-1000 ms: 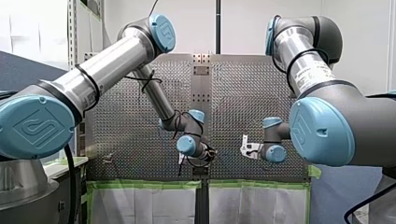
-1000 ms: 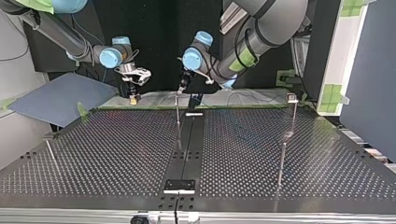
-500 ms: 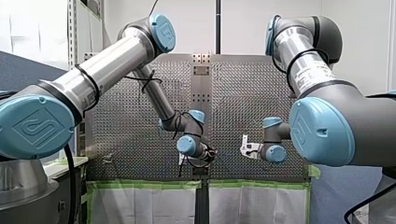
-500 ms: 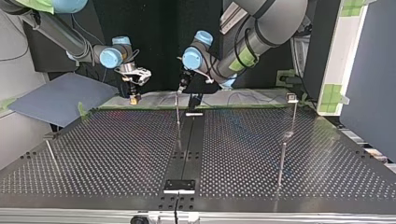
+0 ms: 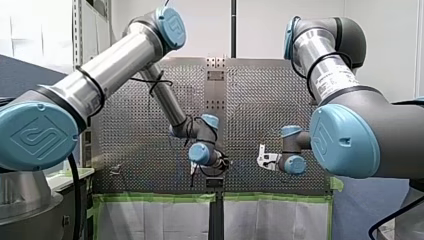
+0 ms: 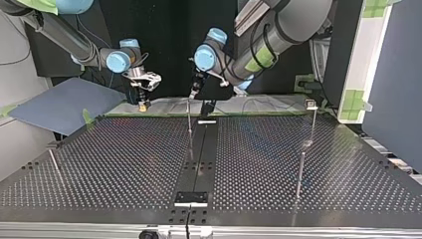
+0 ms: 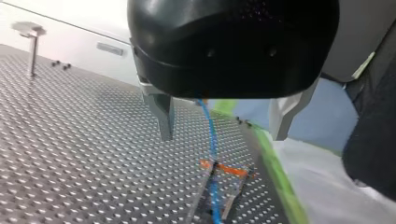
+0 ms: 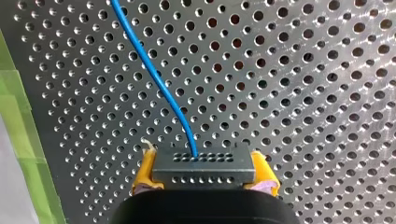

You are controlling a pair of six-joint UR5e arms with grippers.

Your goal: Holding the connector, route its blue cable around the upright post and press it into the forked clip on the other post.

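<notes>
In the right wrist view my right gripper (image 8: 204, 181), with yellow pads, is shut on a dark grey connector (image 8: 204, 167). The blue cable (image 8: 159, 84) leaves the connector and runs away over the perforated plate. In the left wrist view my left gripper (image 7: 223, 135) hangs open over the plate. The blue cable (image 7: 211, 135) passes between its metal fingers (image 7: 164, 119) without touching them, down to an orange-marked fitting (image 7: 226, 169). In the top view my left gripper (image 6: 194, 93) hovers just over a thin upright post (image 6: 189, 119), and my right gripper (image 6: 143, 102) is to the left of it.
Two more upright posts (image 6: 301, 169) stand at the top view's right, one with a small head (image 6: 311, 104), and a short one (image 6: 52, 159) at its left. A black strip (image 6: 196, 164) runs down the plate's middle. Green tape (image 8: 21, 140) marks the plate's edge.
My left arm has shifted a little: its elbow and wrist have lifted slightly in the front and top views. The right arm and the connector have not moved.
</notes>
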